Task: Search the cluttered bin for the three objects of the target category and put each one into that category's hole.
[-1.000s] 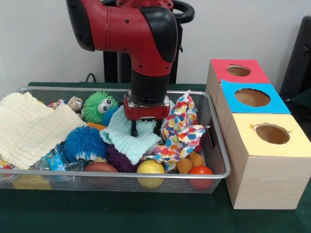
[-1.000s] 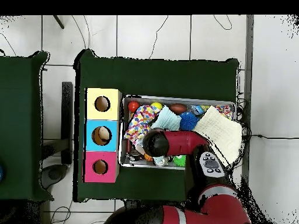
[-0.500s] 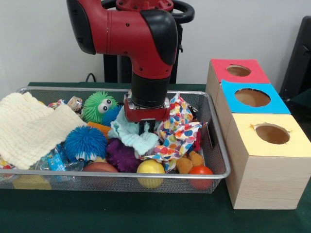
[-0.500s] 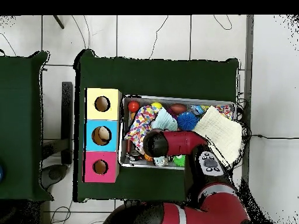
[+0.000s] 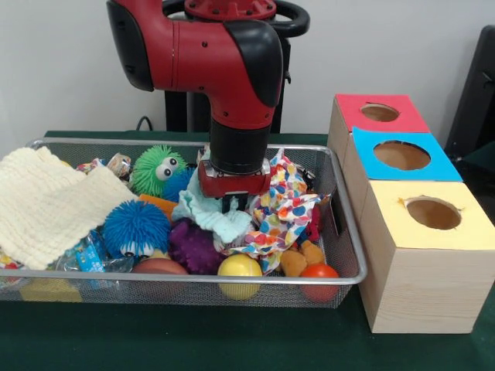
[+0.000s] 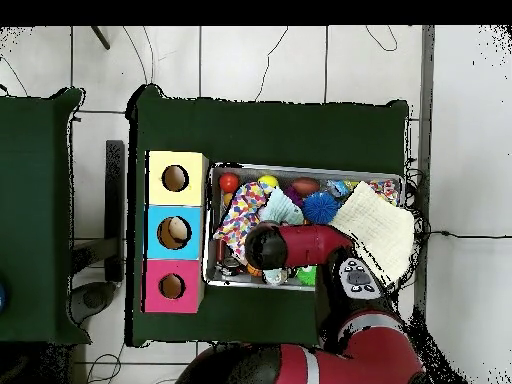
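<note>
Now the hand (image 5: 233,202) is pinched shut on the light green cloth (image 5: 213,217) and holds it down among the toys in the wire bin (image 5: 340,232), so next it probably must carry it over to the right box hole.

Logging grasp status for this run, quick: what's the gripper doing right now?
Gripper: closed on the light green cloth, bunched up beneath it in the wire bin.
</note>
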`<state>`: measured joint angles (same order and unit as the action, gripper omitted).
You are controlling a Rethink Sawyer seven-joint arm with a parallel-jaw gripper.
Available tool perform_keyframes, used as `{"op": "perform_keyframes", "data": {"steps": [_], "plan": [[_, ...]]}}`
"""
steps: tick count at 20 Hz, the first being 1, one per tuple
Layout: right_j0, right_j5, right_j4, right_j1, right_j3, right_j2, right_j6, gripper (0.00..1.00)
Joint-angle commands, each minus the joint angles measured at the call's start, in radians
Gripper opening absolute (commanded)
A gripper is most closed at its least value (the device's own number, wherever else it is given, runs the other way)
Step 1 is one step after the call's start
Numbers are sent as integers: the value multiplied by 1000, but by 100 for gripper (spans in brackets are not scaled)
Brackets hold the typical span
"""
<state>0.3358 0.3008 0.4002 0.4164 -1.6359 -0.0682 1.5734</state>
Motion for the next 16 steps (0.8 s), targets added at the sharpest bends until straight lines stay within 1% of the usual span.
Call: {"op": "perform_keyframes", "data": {"steps": [1, 2, 5, 9, 11, 14, 16], "plan": [[7, -46, 55, -67, 52, -62, 38, 0], [4, -44, 55, -54, 43, -62, 40, 0], [5, -84, 69, -8, 1, -61, 47, 0], [23, -119, 72, 91, -95, -87, 65, 0], [10, -137, 64, 129, -129, -87, 91, 0], [-19, -145, 44, 171, -141, -80, 120, 0], [-21, -143, 33, 195, -149, -84, 121, 0]]}}
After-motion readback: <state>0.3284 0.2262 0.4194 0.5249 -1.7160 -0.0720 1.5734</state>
